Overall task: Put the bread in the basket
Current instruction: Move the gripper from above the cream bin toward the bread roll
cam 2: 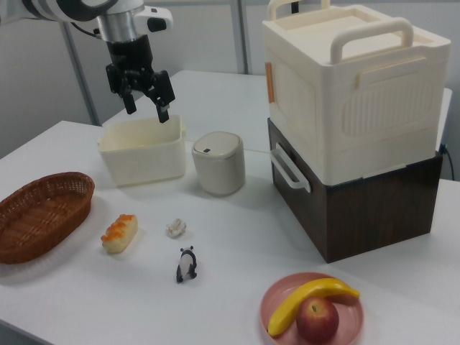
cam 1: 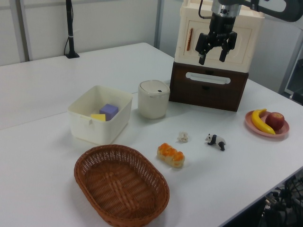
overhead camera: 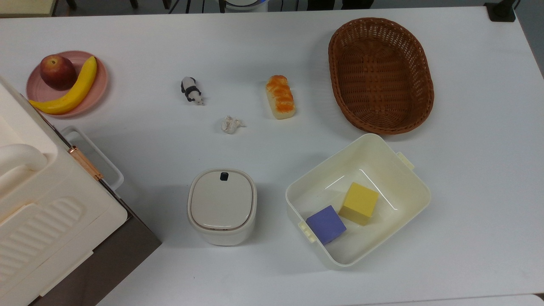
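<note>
**Stock at start: bread out on table, basket empty**

Basket (cam 1: 121, 185), nearest the left view's lens: lg oval, dark brown woven wicker, sloping sides, nothing inside. Sits toward one end of the white table (overhead camera: 467, 191), close to its edge.

Bread (overhead camera: 280, 97): small oblong toy loaf, pale cream sides, orange-brown glazed ridged top. Lies flat on open table mid-width, just beside the basket w/ a clear gap, not touching. Long axis runs roughly parallel to the basket's long axis.

Gripper (cam 2: 143, 95): two dark fingers hanging apart, released, nothing held. Hangs high above the table, over the cream bin (overhead camera: 359, 199) area in the right view.

Key relation for you: bread lies well below the gripper and off toward the table's middle, toward the bin. Judged: you need to travel across and drop down, w/ fingers set across the loaf's short width, since the long axis is likely too wide to span. Glaze looks lumpy, so the grip may slip.

Other items:
- Bin, rigid plastic, rect., holds a yellow cube (overhead camera: 359, 203) and a purple cube (overhead camera: 326, 224).
- Lidded canister (overhead camera: 222, 206), cream, rounded.
- Paper ball (overhead camera: 230, 124), crumpled white, near the bread; don't mistake it.
- Panda figure (overhead camera: 191, 90).
- Pink plate (overhead camera: 100, 91) w/ apple (overhead camera: 58, 71) and banana (overhead camera: 72, 89), toward the far end.
- Stacked cream and brown storage boxes (cam 2: 359, 122).
</note>
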You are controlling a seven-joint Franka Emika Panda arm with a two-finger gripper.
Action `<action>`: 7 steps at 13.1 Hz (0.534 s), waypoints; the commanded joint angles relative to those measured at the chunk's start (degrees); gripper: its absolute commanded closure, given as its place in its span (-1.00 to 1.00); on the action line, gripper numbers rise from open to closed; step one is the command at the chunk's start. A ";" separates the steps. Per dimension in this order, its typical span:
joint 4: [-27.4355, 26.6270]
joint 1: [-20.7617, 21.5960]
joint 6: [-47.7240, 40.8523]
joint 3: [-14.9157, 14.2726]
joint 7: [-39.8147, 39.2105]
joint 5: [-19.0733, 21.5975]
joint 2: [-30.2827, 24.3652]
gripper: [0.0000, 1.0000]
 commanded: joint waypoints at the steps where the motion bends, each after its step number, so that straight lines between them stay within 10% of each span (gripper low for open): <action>1: 0.65 0.52 -1.34 0.13 -0.25 0.27 -0.21 -1.00; 7: -0.23 2.72 -1.42 0.31 0.44 0.63 1.28 -1.00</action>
